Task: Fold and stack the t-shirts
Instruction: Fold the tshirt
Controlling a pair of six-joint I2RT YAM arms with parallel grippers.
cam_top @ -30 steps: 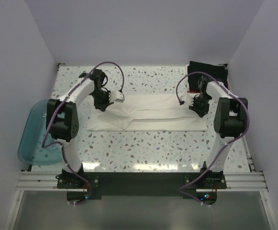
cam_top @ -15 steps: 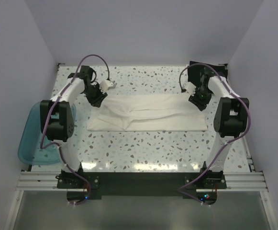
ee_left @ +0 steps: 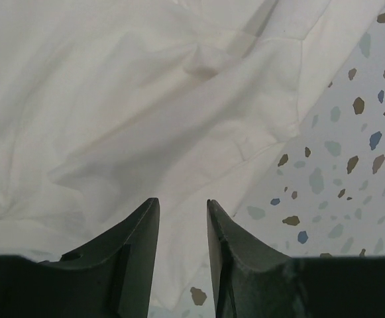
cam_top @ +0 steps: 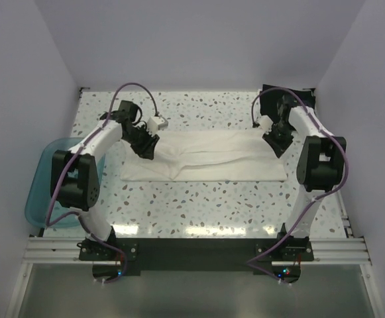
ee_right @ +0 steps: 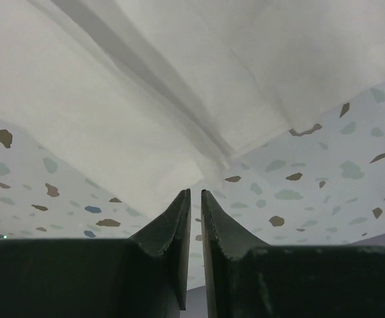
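Observation:
A white t-shirt (cam_top: 205, 156) lies folded into a long strip across the middle of the table. My left gripper (cam_top: 146, 144) hovers over its left end. In the left wrist view the gripper (ee_left: 182, 201) is open with nothing between the fingers, and the wrinkled white cloth (ee_left: 146, 112) lies under it. My right gripper (cam_top: 276, 141) is at the shirt's right end. In the right wrist view it (ee_right: 195, 192) is almost shut and empty, just off the shirt's corner (ee_right: 179, 99). A black shirt (cam_top: 297, 99) lies at the back right corner. No red shirt shows.
A translucent blue tub (cam_top: 43, 185) hangs off the table's left edge. The speckled tabletop (cam_top: 199, 202) runs in front of the shirt. White walls close in the back and both sides.
My left gripper opened partway and stayed over the shirt's left end. My right gripper shifted slightly toward the back and stays at the right end.

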